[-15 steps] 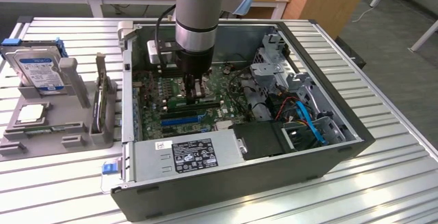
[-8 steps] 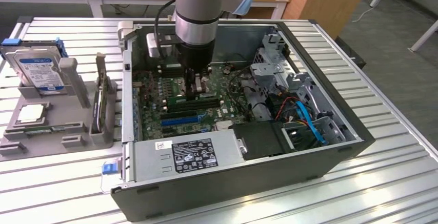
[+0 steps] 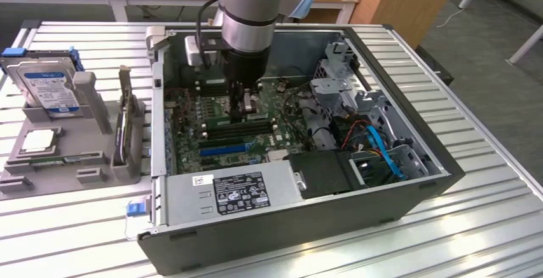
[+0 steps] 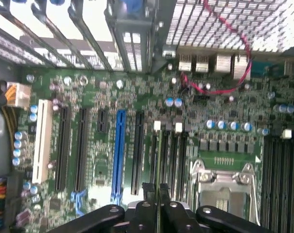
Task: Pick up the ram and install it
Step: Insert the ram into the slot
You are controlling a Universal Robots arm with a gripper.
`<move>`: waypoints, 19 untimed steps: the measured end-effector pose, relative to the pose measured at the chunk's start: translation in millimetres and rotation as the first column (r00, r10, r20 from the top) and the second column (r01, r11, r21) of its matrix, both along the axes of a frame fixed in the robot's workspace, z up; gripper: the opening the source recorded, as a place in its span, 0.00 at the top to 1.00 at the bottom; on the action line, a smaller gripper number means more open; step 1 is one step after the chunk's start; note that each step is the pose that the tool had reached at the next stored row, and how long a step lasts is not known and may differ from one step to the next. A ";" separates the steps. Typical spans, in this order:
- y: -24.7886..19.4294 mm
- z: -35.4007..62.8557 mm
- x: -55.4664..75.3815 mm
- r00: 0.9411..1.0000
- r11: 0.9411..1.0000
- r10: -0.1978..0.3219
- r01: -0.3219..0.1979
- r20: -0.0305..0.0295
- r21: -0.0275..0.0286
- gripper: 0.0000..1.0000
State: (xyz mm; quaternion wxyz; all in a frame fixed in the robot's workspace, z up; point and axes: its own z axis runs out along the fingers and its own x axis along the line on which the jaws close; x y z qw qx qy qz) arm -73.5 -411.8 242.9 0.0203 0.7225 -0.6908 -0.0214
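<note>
My gripper (image 3: 246,107) is down inside the open computer case, right over the motherboard (image 3: 222,139). In the wrist view its black fingers (image 4: 149,190) stand close together, shut on the ram (image 4: 159,155). The ram is seen edge-on as a thin green strip running down to the black memory slots (image 4: 172,155) beside the CPU socket (image 4: 224,187). Whether it is seated in a slot I cannot tell. The second, matching ram stick (image 3: 129,120) stands on edge in the grey holder outside the case, at the exterior view's left.
The grey holder (image 3: 89,163) also carries a blue-labelled hard drive (image 3: 47,87) and a square silver CPU chip (image 3: 38,140). Around the gripper are the case walls (image 3: 158,119), a power supply (image 3: 233,192), a drive cage (image 3: 339,93), and red and blue cables (image 3: 386,157).
</note>
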 end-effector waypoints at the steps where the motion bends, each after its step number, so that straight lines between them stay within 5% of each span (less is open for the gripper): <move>1: 0.0 0.0 0.1 1.000 1.000 0.000 0.000 -0.008 0.000 0.87; 10: 0.0 -3.9 1.1 1.000 1.000 0.000 0.000 -0.012 0.000 0.87; 13: 0.0 -4.5 1.2 1.000 1.000 -0.001 0.001 -0.020 0.000 0.87; 19: 0.0 -5.2 1.2 1.000 1.000 -0.001 0.001 -0.020 0.000 0.87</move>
